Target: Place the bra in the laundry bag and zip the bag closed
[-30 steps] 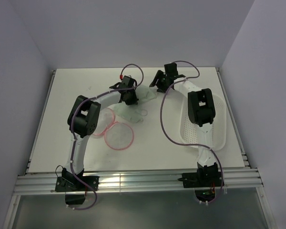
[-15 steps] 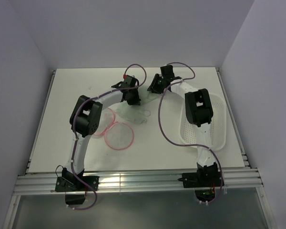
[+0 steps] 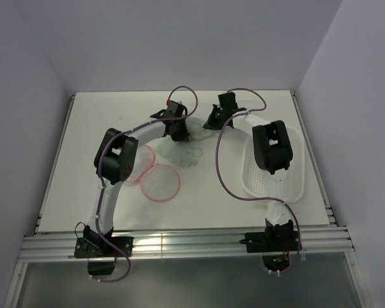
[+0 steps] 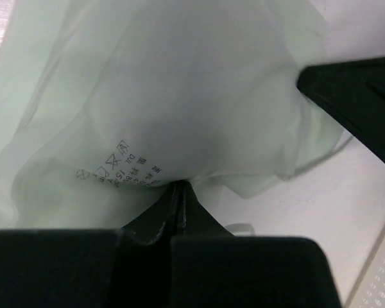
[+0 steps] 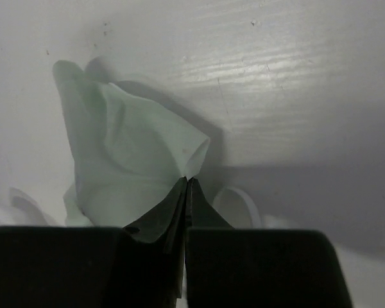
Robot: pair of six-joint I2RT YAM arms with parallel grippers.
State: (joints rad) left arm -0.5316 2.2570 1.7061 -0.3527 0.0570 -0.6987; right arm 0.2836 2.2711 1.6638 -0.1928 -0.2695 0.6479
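Note:
The bra (image 3: 185, 153) is pale mint sheer fabric lying at the table's middle back, stretched between both grippers. My left gripper (image 3: 178, 136) is shut on one part of it; in the left wrist view the jaws (image 4: 178, 186) pinch the fabric (image 4: 167, 96) beside its care label. My right gripper (image 3: 209, 123) is shut on a raised corner of the bra (image 5: 125, 157), with the fingertips (image 5: 187, 180) closed tight. The laundry bag (image 3: 160, 184) lies open in front of the bra as two pink-rimmed mesh discs, untouched.
A white perforated basket (image 3: 297, 172) sits at the right, partly under the right arm. The right gripper's black body (image 4: 362, 90) shows close by in the left wrist view. A thin strap loop (image 5: 240, 204) lies on the table beside the right fingers.
My right gripper has come down toward the bra and closed on its corner. The left gripper has stayed shut on the fabric and shifted slightly to the right.

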